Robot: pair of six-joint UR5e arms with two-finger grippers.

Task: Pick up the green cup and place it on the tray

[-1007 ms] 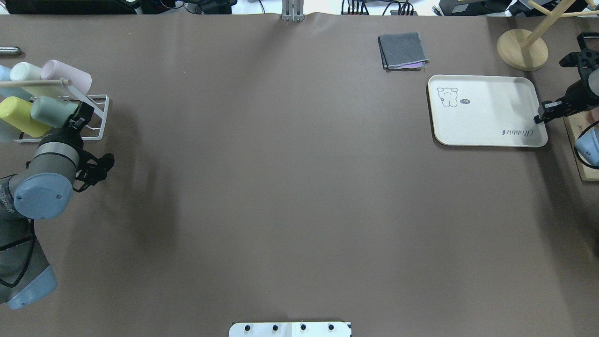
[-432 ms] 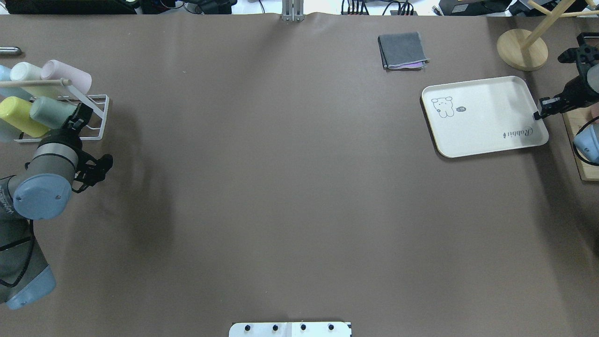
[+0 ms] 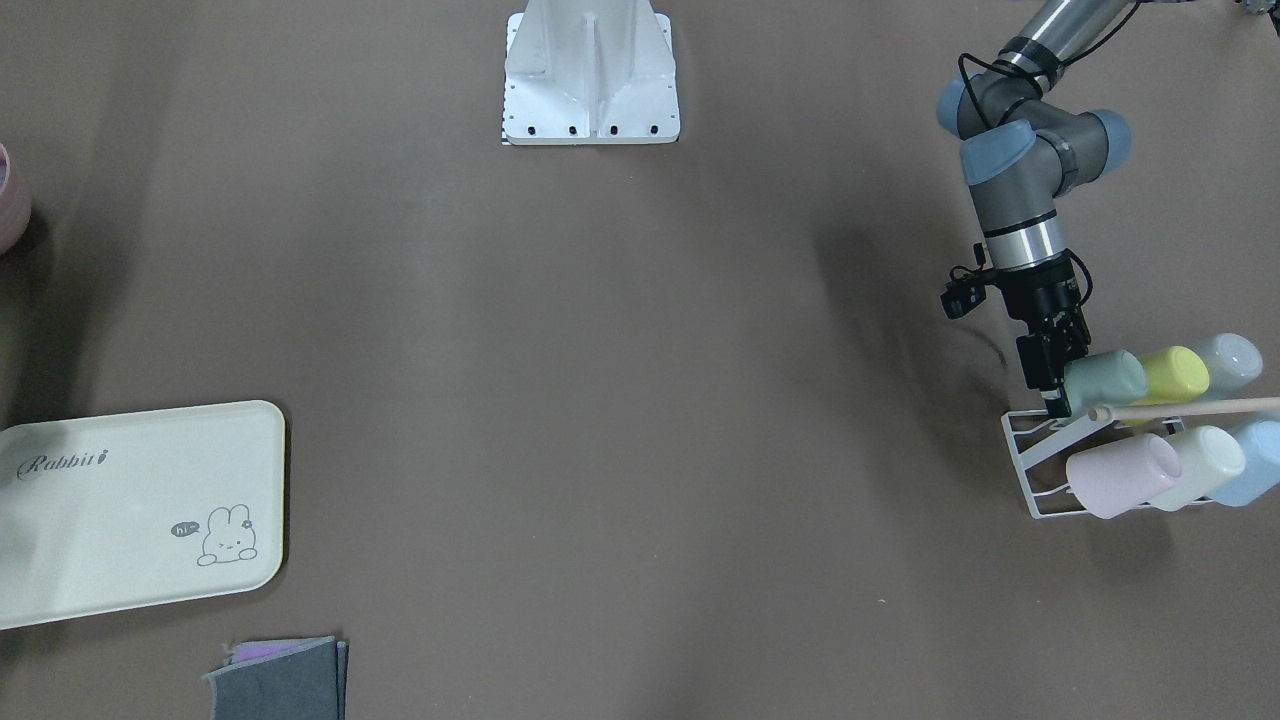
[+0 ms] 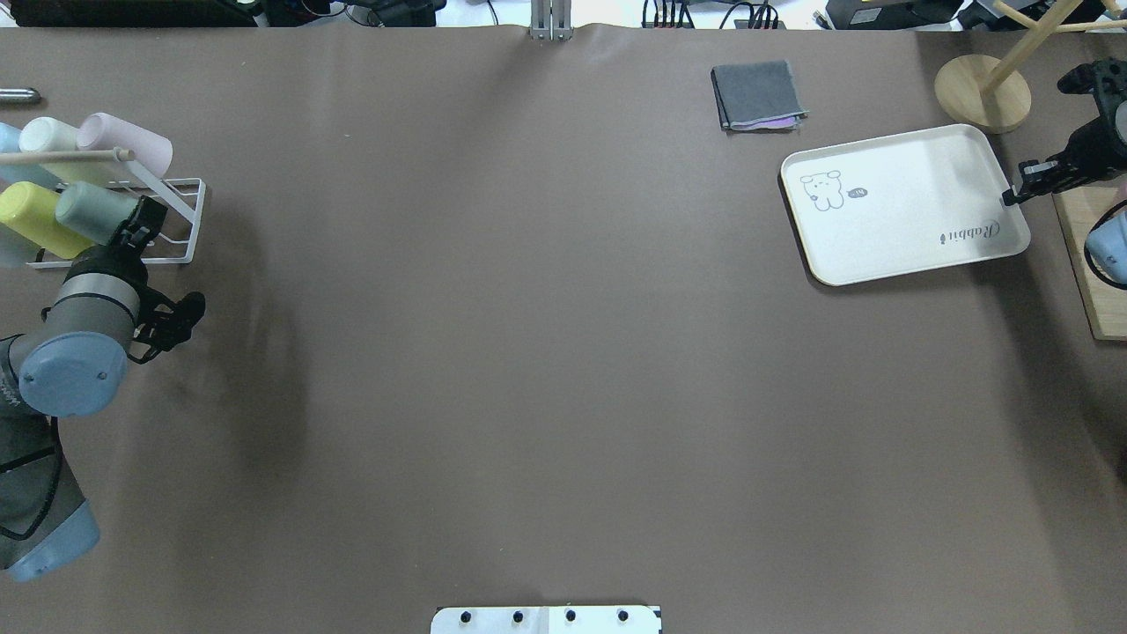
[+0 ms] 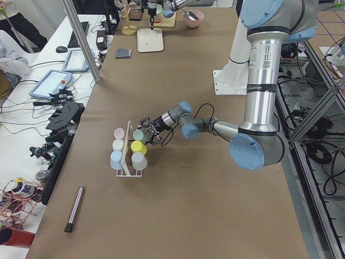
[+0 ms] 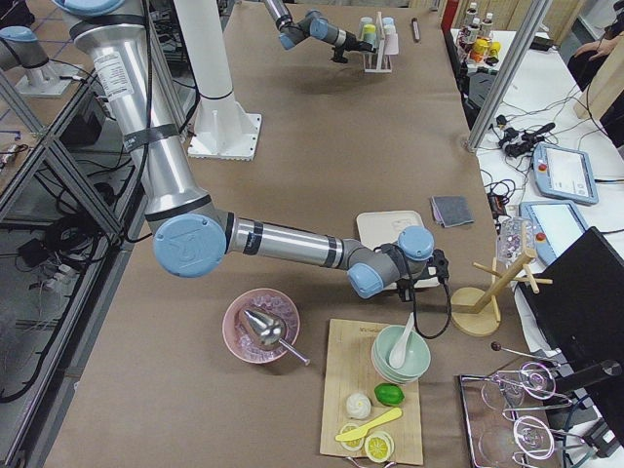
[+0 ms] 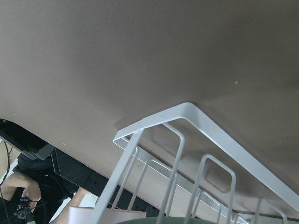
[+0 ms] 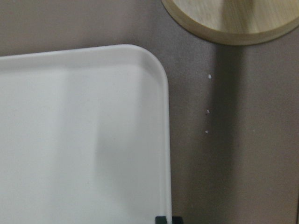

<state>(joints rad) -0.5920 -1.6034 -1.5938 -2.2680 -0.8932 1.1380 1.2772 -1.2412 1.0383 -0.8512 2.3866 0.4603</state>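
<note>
The green cup (image 4: 95, 211) lies tilted on a white wire rack (image 4: 189, 220) at the table's far left, beside a yellow cup (image 4: 31, 220). My left gripper (image 4: 136, 222) is at the cup's open end, and its fingers are wide open; it also shows in the front view (image 3: 1050, 385). The left wrist view shows mostly table top, with rack wires (image 7: 201, 116) and a sliver of green. The cream tray (image 4: 898, 211) with "Rabbit" script sits far right, skewed. My right gripper (image 4: 1011, 195) is shut on its right rim.
Pink (image 4: 128, 141), cream (image 4: 48, 136) and pale blue cups share the rack under a wooden rod. A grey folded cloth (image 4: 759, 95) lies behind the tray. A round wooden stand base (image 4: 982, 92) and a cutting board (image 4: 1096, 264) flank the tray's right side.
The right gripper moved away from the robot with the tray's edge, so the tray turned and shifted left and farther back. The left arm drew slightly left, and the green cup shifted with it.
</note>
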